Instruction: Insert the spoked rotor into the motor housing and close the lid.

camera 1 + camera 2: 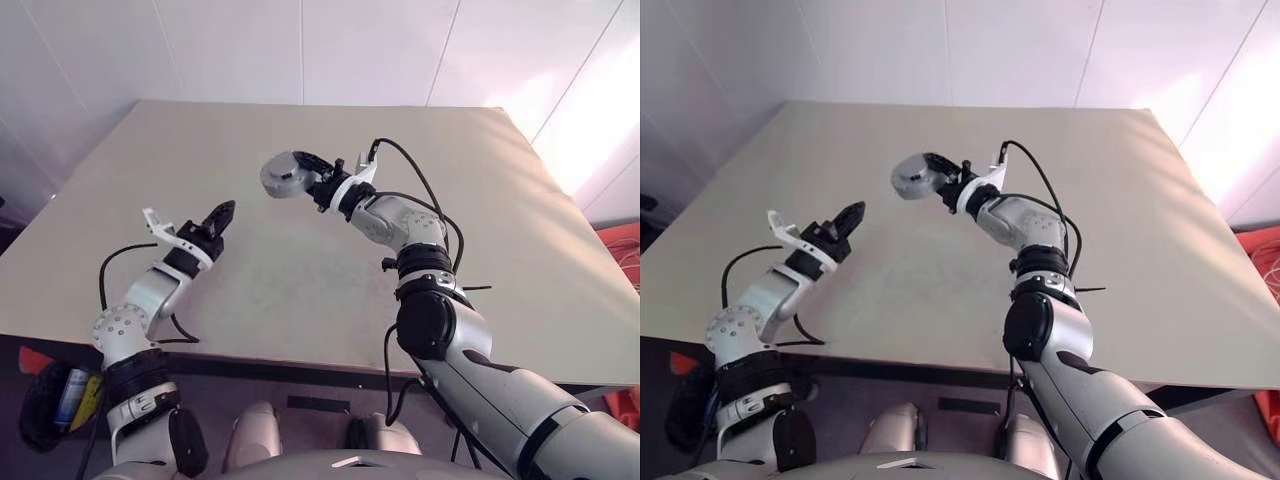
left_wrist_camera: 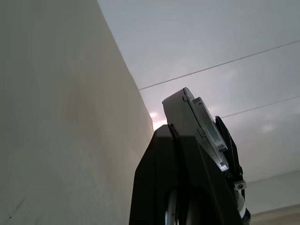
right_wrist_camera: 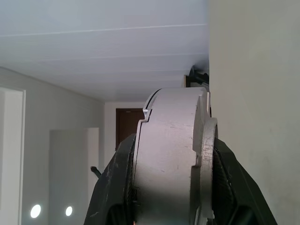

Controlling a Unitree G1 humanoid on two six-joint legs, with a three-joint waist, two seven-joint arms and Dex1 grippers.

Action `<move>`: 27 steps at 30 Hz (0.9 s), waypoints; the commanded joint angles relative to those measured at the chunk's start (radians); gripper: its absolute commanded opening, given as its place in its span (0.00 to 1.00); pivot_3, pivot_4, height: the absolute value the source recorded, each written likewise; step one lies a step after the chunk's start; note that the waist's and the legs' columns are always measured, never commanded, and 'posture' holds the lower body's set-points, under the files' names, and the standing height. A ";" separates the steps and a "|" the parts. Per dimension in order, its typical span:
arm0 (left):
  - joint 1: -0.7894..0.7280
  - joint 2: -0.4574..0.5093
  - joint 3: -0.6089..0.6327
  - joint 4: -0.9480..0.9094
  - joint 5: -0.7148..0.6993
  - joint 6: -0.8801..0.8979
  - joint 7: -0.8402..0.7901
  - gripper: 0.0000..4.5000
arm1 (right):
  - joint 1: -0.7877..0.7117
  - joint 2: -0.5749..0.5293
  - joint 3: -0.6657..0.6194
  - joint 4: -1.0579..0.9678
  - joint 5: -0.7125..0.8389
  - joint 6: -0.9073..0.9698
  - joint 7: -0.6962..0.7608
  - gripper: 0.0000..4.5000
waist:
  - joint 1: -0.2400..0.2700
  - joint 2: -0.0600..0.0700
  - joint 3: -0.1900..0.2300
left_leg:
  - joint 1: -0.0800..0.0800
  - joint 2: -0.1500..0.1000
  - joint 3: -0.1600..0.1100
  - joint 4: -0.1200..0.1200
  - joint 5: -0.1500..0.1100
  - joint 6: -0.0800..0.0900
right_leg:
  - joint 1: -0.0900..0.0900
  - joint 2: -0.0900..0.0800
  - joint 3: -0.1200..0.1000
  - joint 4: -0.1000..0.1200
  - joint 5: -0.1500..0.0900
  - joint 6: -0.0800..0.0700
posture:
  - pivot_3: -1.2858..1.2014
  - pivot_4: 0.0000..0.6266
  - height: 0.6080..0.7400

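Clamping a round grey metal assembly, the right gripper (image 1: 312, 180) held above the beige table (image 1: 300, 290), fingers about half spread, one on each flat face. Right wrist view: black fingers (image 3: 110, 187) either side of a thick grey disc stack, seen edge-on, a thinner flange on one side, a small notch at the rim. Motor housing (image 1: 284, 176) with lid apparently shut against it; seam between the two not resolved from the head views. Spoked rotor not identifiable; inside of the housing hidden. Assembly raised clear of the tabletop, at roughly 12 o'clock from table centre, projecting from the fingertips toward 9 o'clock.

Left gripper (image 1: 222, 214) fully closed, black fingers pressed together, holding nothing. Positioned at about 8 o'clock from table centre, tips aimed toward 1 o'clock, well apart from the held assembly. Left wrist view: closed fingers (image 2: 187, 154) dark against white wall panels, table surface alongside.

Black cable (image 1: 420, 190) looping over the right forearm. Another black cable (image 1: 125, 262) beside the left forearm.
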 commanded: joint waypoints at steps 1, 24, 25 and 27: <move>-0.004 0.022 -0.004 -0.047 -0.039 -0.026 -0.015 0.00 | -0.033 -0.004 0.005 -0.040 0.045 0.002 0.017 0.43 | 0.000 0.000 0.000 | 0.000 0.000 0.000 0.000 0.000 0.000 | 0.000 0.000 0.000 0.000 0.000 0.000 | 0.52 0.00 1.00; -0.023 0.051 -0.111 -0.002 -0.003 -0.090 -0.100 0.62 | -0.024 -0.015 0.045 -0.046 0.041 -0.010 0.030 0.43 | 0.000 0.000 0.000 | 0.000 -0.001 -0.001 0.000 0.000 0.000 | 0.000 0.000 0.000 0.000 0.001 0.001 | 0.52 0.00 1.00; -0.027 0.048 -0.109 0.004 -0.013 -0.088 -0.100 0.71 | -0.025 -0.015 0.044 -0.046 0.046 -0.005 0.030 0.43 | 0.000 0.000 0.000 | 0.000 -0.001 -0.001 0.000 0.000 0.000 | 0.000 0.000 0.001 0.000 0.001 0.001 | 0.52 0.00 1.00; -0.039 0.038 -0.097 0.030 -0.055 -0.075 -0.076 0.84 | -0.027 -0.013 0.042 -0.051 0.055 0.008 0.028 0.43 | 0.000 0.000 0.000 | 0.000 -0.001 -0.001 0.000 0.000 0.000 | 0.000 0.000 0.001 0.000 0.001 0.001 | 0.52 0.00 1.00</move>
